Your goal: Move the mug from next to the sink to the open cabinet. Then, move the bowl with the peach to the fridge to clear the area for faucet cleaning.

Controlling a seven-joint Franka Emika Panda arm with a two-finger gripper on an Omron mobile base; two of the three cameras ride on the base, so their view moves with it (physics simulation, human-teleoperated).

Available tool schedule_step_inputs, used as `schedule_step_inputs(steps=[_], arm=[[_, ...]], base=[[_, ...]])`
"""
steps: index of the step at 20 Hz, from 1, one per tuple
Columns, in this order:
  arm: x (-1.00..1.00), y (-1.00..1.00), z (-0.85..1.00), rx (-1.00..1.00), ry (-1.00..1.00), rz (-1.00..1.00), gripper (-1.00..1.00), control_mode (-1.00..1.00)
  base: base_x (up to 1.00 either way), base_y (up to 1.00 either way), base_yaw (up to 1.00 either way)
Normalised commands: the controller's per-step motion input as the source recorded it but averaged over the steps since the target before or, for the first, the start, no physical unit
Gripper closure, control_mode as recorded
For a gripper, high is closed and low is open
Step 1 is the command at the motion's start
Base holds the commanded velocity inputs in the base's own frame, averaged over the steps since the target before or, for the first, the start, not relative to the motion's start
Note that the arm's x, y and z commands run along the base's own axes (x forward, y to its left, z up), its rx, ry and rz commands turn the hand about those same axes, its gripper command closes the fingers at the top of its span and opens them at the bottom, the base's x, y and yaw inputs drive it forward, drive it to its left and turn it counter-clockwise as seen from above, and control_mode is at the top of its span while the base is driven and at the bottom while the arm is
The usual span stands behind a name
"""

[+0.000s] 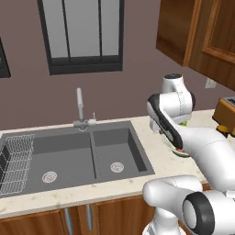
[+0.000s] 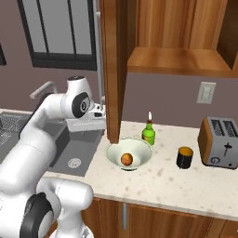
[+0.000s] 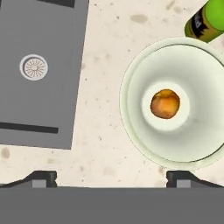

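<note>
The black mug (image 2: 185, 158) with its orange inside stands on the counter between the green bottle (image 2: 148, 134) and the toaster (image 2: 219, 142). The pale bowl (image 2: 139, 151) holds the peach (image 2: 127, 159) and sits right of the sink (image 2: 69, 148), under the edge of the open cabinet's door (image 2: 114, 69). In the hand view my gripper (image 3: 111, 178) is open and holds nothing. It hangs over the counter, looking down on the bowl (image 3: 175, 140), the peach (image 3: 165, 104) and the sink (image 3: 39, 65). The faucet (image 1: 80, 105) rises behind the sink (image 1: 69, 156).
The cabinet's shelf (image 2: 176, 60) is open above the counter. A white wire rack (image 1: 16, 160) sits in the left basin. The bottle (image 3: 205, 19) stands close behind the bowl. A wall outlet (image 2: 206, 93) is above the toaster. The door's lower end hangs close to my wrist.
</note>
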Motion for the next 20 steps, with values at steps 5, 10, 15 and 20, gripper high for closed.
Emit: schedule_step_inputs(steps=[5, 10, 15, 20], arm=[[0.55, 0.00, -0.84, -0.05, 0.07, -0.01, -1.00, -1.00], [0.63, 0.00, -0.63, -0.04, 0.00, -0.01, -1.00, -1.00], [0.49, -0.38, -0.44, -0.03, -0.01, -0.01, -1.00, -1.00], [0.20, -0.28, -0.24, -0.02, -0.01, -0.04, -1.00, -1.00]], base=[[0.00, 0.00, 0.00], [0.00, 0.00, 0.00], [0.00, 0.00, 0.00], [0.00, 0.00, 0.00]])
